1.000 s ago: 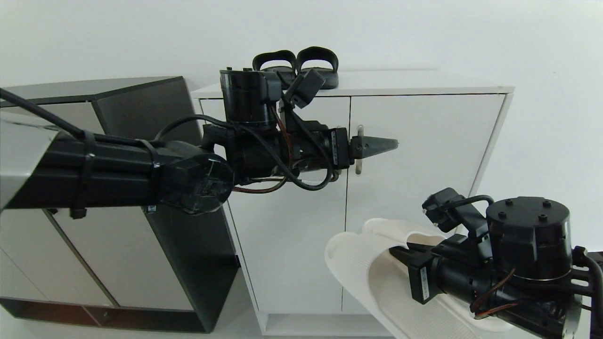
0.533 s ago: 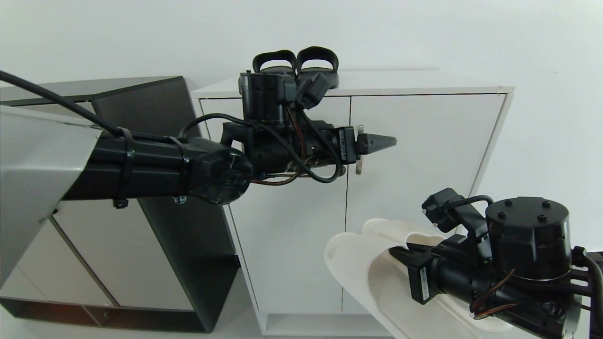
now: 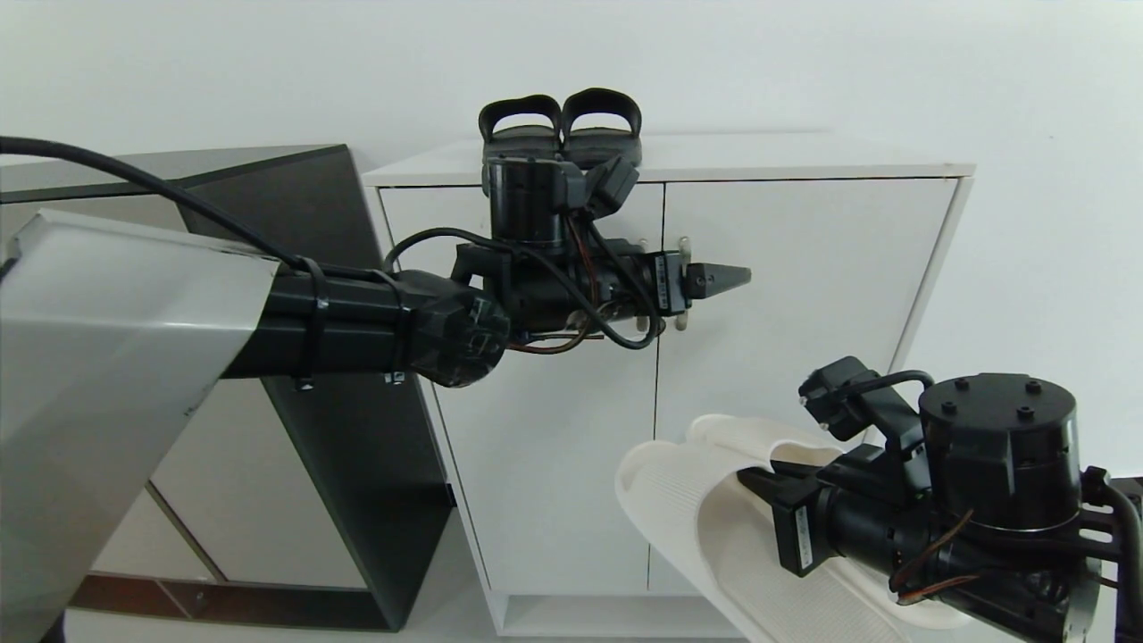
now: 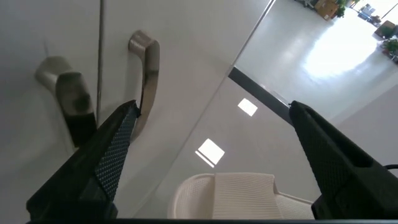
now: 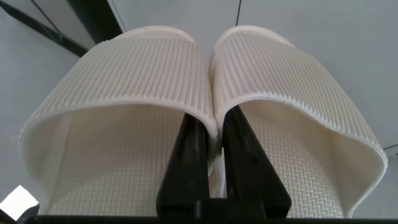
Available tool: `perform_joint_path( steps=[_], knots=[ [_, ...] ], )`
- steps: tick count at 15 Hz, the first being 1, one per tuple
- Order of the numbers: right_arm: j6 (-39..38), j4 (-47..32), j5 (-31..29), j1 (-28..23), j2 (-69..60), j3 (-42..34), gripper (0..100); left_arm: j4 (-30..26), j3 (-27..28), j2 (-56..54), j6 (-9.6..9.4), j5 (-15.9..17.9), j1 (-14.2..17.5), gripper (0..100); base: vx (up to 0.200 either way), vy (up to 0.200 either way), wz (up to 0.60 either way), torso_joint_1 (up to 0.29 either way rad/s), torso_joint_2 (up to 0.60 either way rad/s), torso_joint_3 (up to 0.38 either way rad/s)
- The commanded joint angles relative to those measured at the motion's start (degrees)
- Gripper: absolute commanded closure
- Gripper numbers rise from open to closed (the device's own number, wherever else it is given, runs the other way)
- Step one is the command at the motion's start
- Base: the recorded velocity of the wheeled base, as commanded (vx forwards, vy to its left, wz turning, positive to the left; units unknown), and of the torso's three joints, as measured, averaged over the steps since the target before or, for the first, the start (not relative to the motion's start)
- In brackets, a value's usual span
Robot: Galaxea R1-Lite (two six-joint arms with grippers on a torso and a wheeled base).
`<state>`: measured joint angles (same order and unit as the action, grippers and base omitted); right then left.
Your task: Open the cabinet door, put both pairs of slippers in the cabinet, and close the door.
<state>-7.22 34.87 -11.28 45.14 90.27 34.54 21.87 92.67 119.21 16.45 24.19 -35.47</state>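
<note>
Plain white wall fills the background. Pushed up against it in the middle of the head view is a white cabinet with two doors, both shut, and the seam between them runs down the centre. There's a metal handle on each side of that seam. Over at the left of the frame a dark grey cabinet stands right beside the white one. The floor is pale and glossy, with bright patches of light reflected in it.

The black slippers are parked side by side on the cabinet's top, toward its left end, upper centre of the frame.

The left gripper hovers right in front of the doors at handle height, centre frame. From the wrist camera its fingers are spread wide, with one fingertip just beside a handle. Can't tell if it's actually touching.

The right gripper is at the lower right of the frame, in front of the right door. Its fingers are pressed together on the white slippers, pinching the two inner walls so the pair is held side by side, off the floor.
</note>
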Motion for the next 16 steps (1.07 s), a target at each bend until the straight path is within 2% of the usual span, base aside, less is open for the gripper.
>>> perform_joint_path(
  steps=[1, 4, 5, 9, 14, 16],
  knots=[
    [0.0, 0.0, 0.0, 0.0, 0.2, 0.0, 100, -0.2, 1.7, 2.0, -0.10, -0.4, 0.1, 0, 0.000, 0.000, 0.00, 0.000, 0.00, 0.000],
    [0.0, 0.0, 0.0, -0.1, -0.2, -0.1, 100, -0.2, 3.7, 3.7, -0.10, -0.4, -0.6, 0, 0.000, 0.000, 0.00, 0.000, 0.00, 0.000],
    [0.0, 0.0, 0.0, -0.2, -0.2, -0.2, 100, -0.2, 3.7, 3.7, -0.10, -0.4, -0.8, 100, 0.000, 0.000, 0.00, 0.000, 0.00, 0.000],
    [0.2, -0.1, 5.1, -0.2, -1.6, -2.0, 100, -0.1, 3.1, 2.6, -0.01, -0.4, -0.9, 100, 0.000, 0.000, 0.00, 0.000, 0.00, 0.000],
    [4.5, -0.1, 12.8, -0.2, -5.5, -5.8, 100, 0.0, -4.9, -4.3, -0.10, -0.5, -4.3, 100, 0.000, 0.000, 0.00, 0.000, 0.00, 0.000],
    [5.0, -0.2, 13.9, -0.2, -6.3, -6.6, 100, 0.0, -7.2, -6.4, -0.10, -0.5, -4.6, 100, 0.000, 0.000, 0.00, 0.000, 0.00, 0.000]
  ],
)
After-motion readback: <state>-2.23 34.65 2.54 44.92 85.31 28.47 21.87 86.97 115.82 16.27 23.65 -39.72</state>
